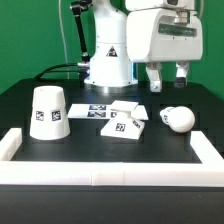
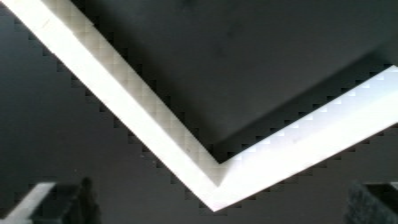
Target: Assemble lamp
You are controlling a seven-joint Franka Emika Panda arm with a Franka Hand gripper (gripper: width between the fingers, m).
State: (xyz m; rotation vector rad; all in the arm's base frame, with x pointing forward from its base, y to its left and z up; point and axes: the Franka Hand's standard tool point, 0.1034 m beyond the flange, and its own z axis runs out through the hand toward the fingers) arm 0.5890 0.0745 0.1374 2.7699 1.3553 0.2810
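The tapered white shade (image 1: 47, 110) stands on the table at the exterior view's left. The flat square base (image 1: 125, 124) lies in the middle. The rounded bulb piece (image 1: 178, 118) lies at the right. All carry square markers. My gripper (image 1: 167, 82) hangs open and empty above and in front of the bulb piece, clear of it. In the wrist view the gripper (image 2: 214, 208) shows only as dark fingertips (image 2: 54, 202) at the picture's edge. No lamp part shows in that view.
The marker board (image 1: 98, 110) lies just behind the base. A low white wall (image 1: 100, 170) borders the black table; one of its corners (image 2: 151, 110) fills the wrist view. The arm's white pedestal (image 1: 108, 60) stands at the back.
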